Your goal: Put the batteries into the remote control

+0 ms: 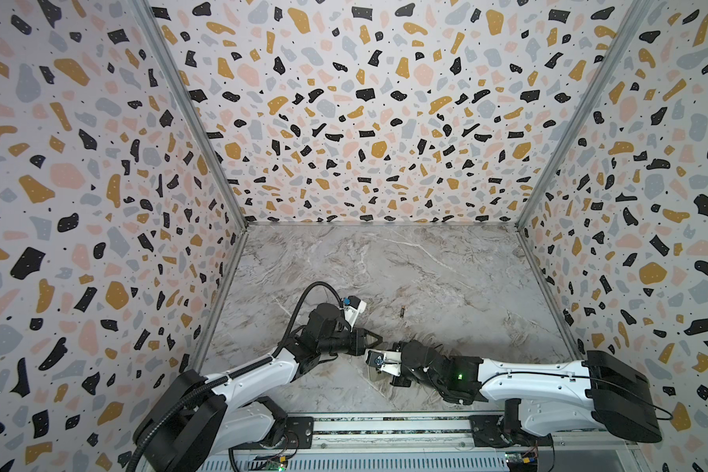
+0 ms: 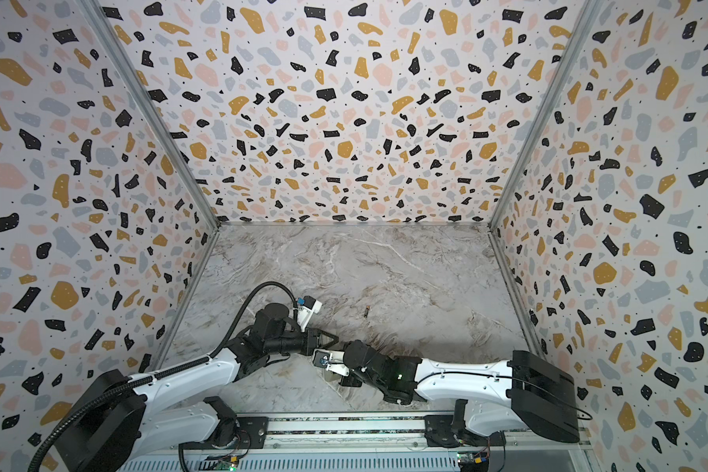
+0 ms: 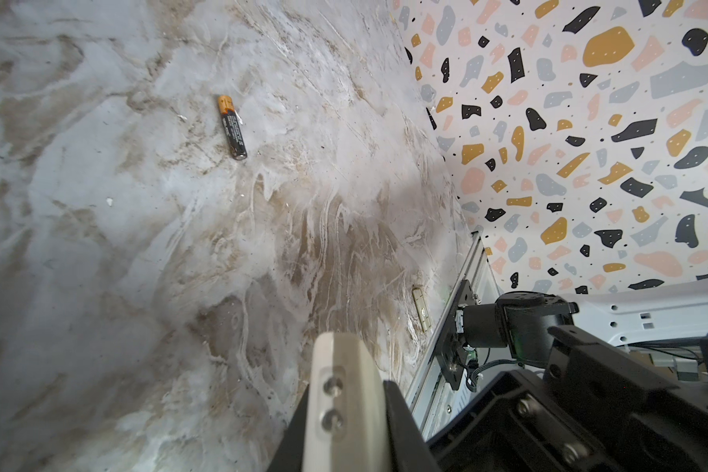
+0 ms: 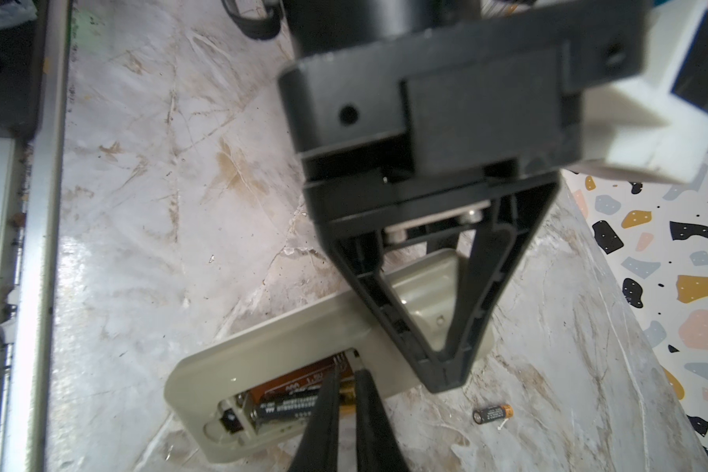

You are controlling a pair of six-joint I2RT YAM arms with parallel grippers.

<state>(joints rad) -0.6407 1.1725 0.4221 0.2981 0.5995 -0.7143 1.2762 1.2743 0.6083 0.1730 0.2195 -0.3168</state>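
So the marble tabletop (image 1: 405, 265) is boxed in by terrazzo walls (image 1: 364, 122) on 3 sides, with a metal rail (image 1: 385, 427) along the near edge. In both top views the whole back half is bare and open. All the action is crowded up near the rail, where the 2 arms meet nose to nose around the middle, so there's not much slack there.

The remote control (image 4: 287, 339) is held back-up above the tabletop by the left pincer, near the rail, with its battery bay uncovered. In the top views it's mostly hidden under the right arm.

Left pincer (image 1: 379, 338): jaws partly open, with the remote held between them. In the right wrist view its tip hangs over the remote's long edge.

Right pincer (image 4: 349, 371): blades closed to a thin slit, tips down at the bay, right on the seated battery (image 4: 287, 406). We can't tell whether it's pinching or just pressing.

1 loose battery (image 1: 402, 312) lies alone on open tabletop, beyond the left pincer's tip and apart from the remote.
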